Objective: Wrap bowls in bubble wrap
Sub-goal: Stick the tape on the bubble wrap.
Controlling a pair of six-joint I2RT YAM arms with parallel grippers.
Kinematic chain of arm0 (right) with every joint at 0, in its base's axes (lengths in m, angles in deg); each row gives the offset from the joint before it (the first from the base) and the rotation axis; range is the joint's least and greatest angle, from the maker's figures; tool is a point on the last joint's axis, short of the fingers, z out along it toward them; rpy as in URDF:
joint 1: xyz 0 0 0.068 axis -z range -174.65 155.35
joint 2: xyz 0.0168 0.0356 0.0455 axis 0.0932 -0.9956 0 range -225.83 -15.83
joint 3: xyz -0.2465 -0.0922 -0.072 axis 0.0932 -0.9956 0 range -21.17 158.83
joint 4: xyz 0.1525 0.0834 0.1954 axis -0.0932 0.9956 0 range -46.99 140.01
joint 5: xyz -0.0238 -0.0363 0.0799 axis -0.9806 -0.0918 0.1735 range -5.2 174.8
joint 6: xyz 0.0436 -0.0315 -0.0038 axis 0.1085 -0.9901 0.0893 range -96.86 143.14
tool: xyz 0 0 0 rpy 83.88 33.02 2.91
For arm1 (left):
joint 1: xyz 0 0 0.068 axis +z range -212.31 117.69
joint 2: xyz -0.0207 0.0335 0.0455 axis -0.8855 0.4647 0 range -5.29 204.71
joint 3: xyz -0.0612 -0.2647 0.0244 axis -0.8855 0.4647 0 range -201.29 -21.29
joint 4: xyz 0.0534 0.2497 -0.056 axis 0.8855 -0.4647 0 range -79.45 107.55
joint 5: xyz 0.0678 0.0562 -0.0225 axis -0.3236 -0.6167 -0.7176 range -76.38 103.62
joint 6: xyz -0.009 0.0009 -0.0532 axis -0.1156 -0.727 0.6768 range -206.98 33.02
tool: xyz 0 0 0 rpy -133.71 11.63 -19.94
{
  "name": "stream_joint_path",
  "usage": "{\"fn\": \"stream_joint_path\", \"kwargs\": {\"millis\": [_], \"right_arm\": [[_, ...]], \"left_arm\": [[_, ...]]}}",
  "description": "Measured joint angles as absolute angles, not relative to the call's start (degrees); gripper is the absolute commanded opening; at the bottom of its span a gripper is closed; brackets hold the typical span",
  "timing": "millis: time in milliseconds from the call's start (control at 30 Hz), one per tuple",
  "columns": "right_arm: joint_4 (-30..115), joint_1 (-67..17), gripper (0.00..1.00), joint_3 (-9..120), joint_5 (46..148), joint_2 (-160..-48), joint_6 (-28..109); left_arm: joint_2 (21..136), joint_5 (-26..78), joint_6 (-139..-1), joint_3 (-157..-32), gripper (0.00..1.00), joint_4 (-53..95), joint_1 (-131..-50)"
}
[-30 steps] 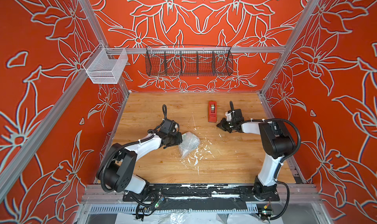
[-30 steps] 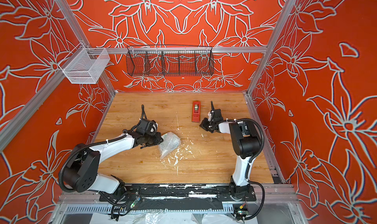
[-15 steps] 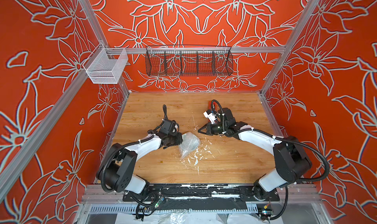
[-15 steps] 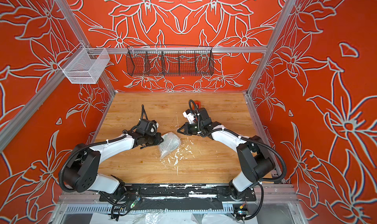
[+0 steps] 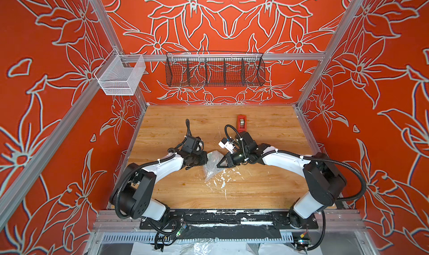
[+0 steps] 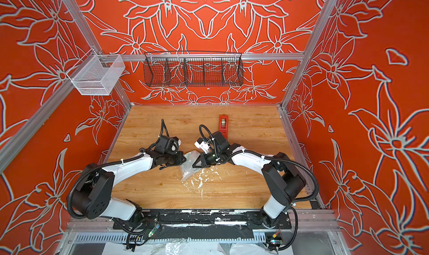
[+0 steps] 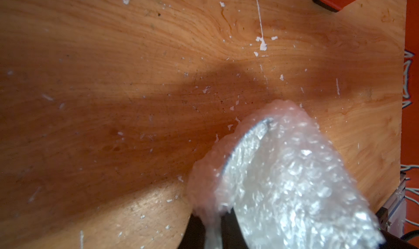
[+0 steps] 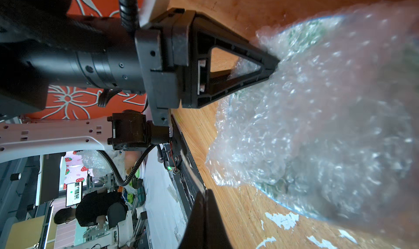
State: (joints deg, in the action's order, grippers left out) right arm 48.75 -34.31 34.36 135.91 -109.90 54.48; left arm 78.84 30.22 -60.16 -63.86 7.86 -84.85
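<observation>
The bubble wrap (image 5: 212, 170) (image 6: 189, 172) lies bunched round the bowl in the middle of the wooden table. Through the wrap, the bowl shows as a green leaf pattern (image 8: 313, 30) and a rim (image 7: 244, 146). My left gripper (image 5: 206, 158) (image 7: 212, 232) is shut on a fold of the wrap on the bundle's left side. In the right wrist view its tip (image 8: 272, 64) pinches the wrap. My right gripper (image 5: 219, 166) (image 8: 205, 214) is shut just right of the bundle, with a thin clear strip of tape (image 8: 192, 170) sticking out from its tips.
A red tape dispenser (image 5: 242, 124) (image 6: 223, 124) stands behind the right wrist. White flecks (image 5: 222, 179) litter the table in front of the bundle. A black wire basket (image 5: 214, 70) and a white mesh basket (image 5: 120, 77) hang on the frame.
My right arm swung from the tape dispenser at the back right down and left to the wrapped bundle. The left gripper held still on the wrap.
</observation>
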Motion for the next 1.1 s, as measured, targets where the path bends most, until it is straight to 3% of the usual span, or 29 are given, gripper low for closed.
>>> {"fn": "stream_joint_path", "kwargs": {"millis": [1100], "right_arm": [[47.77,-35.67,0.02,36.11,131.45,-119.25,51.59]], "left_arm": [[77.42,29.85,-60.16,-62.53,0.00,8.21,-85.57]]}}
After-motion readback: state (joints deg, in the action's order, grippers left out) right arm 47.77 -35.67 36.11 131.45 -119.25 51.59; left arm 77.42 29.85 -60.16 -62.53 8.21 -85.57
